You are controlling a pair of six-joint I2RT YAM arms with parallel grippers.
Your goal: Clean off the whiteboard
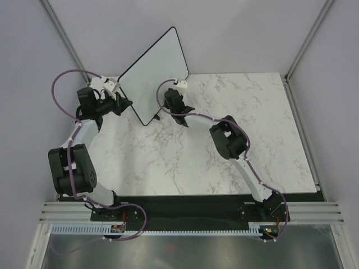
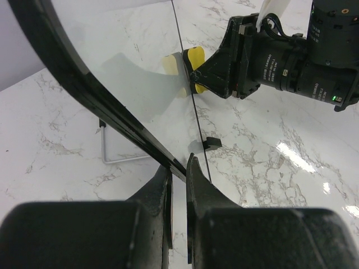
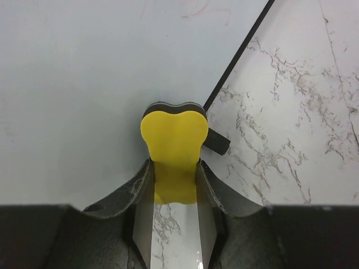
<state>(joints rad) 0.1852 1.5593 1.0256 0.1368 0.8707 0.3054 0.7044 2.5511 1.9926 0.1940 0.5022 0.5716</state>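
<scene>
Whiteboard [image 1: 154,73] stands propped near the table's far-left corner. Left gripper [image 2: 179,168] is pinched on its black rim, and right gripper [image 3: 175,168] is clamped on a yellow eraser [image 3: 174,137] pressed to the glossy face. Board looks thin, light, stiff and slick, so it will likely skid or tip under wiping; grip the rim, not the face.

Overhead and wrist close-ups, common whiteboard [image 1: 154,73]
</scene>
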